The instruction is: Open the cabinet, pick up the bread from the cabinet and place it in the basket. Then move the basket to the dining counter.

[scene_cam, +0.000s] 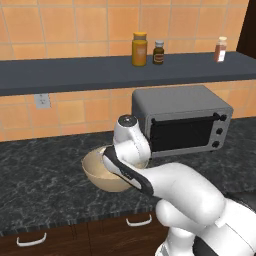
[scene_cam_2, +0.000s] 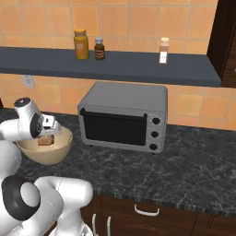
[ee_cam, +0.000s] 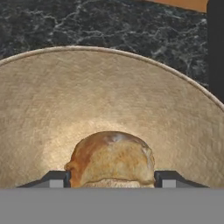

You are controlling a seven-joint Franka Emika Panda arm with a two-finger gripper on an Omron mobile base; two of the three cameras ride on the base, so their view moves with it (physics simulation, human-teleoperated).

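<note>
Currently your jaws hold the small tan-brown bread roll [ee_cam: 112,158] low inside the wide beige woven basket [ee_cam: 109,92]; retreating before fully releasing could drag the roll out.

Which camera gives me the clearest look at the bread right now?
The hand view: the bread sits large and close between the gripper tips, inside the basket. The right base view shows it small in the basket; in the left base view the arm hides it.
</note>
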